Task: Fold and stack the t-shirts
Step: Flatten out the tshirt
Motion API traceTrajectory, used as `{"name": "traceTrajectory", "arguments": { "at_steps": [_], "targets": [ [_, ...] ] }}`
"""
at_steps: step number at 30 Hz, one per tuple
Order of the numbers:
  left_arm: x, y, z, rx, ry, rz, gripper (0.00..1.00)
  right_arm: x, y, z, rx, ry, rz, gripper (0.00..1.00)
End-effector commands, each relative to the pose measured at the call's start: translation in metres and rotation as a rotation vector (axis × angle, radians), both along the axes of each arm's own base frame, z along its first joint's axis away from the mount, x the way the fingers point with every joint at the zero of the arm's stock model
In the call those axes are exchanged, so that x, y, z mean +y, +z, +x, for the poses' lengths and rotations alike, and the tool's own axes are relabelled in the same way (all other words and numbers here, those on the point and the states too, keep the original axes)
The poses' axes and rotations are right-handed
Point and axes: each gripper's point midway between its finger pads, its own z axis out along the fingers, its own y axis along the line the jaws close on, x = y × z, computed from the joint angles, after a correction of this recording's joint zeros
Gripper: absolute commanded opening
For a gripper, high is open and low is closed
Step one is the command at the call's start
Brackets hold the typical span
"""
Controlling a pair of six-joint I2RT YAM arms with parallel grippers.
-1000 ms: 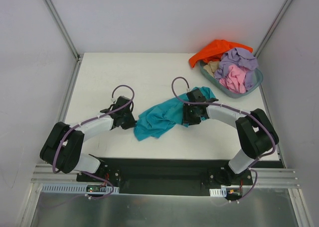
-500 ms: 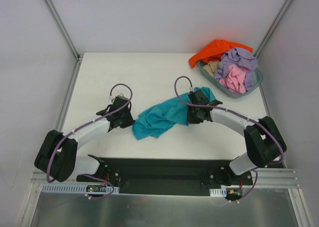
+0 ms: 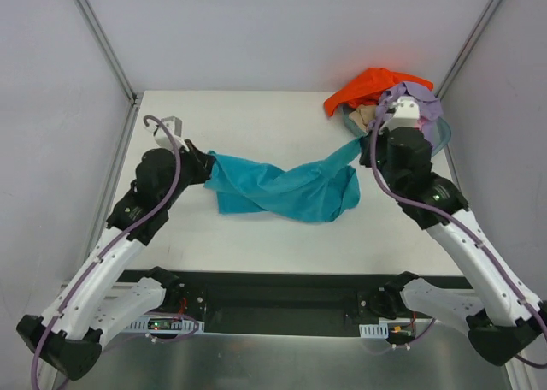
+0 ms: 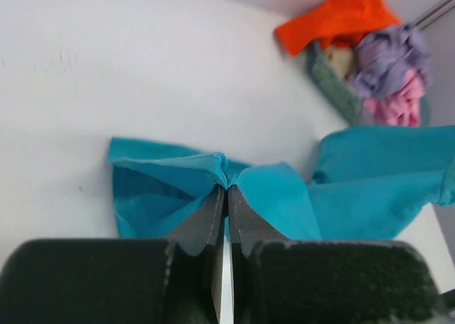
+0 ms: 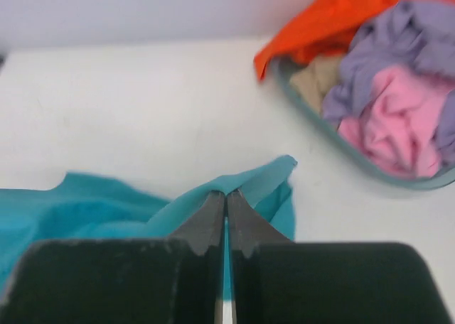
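Teal t-shirt [image 3: 282, 189] spans the middle of the table [image 3: 256, 121], sagging between left gripper [image 3: 202, 161] and right gripper [image 3: 366, 148], each clenched on a bunched edge; pull evenly and lower both together so it lies flat, not twisted.

Five t-shirts [image 3: 282, 189] — one basin [image 4: 328, 82] (grey-blue)

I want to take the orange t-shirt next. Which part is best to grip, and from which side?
Grip the loose flap of the orange t-shirt that spills over the basin rim toward the table, coming from above on the open table side. There it lies free, while deeper in the lavender t-shirt seems to lie on it.
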Motion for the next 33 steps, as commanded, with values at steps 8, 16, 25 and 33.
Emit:
{"name": "traceTrajectory", "arguments": {
  "at_steps": [8, 16, 25, 33],
  "targets": [
    [0.041, 0.201, -0.057, -0.552, 0.006, -0.037, 0.0, -0.062, 0.227, -0.066, -0.605, -0.019, 0.046, 0.01],
    [0.037, 0.3, -0.147, -0.85, -0.215, -0.115, 0.0, -0.083, 0.314, -0.165, -0.844, 0.169, 0.162, 0.01],
    [0.034, 0.345, -0.184, -0.958, -0.317, -0.16, 0.0, -0.075, 0.342, -0.211, -0.937, 0.345, 0.17, 0.01],
    [0.034, 0.292, -0.072, -0.699, -0.07, -0.024, 0.0, -0.085, 0.306, -0.116, -0.768, 0.031, 0.001, 0.01]
  ]
}}
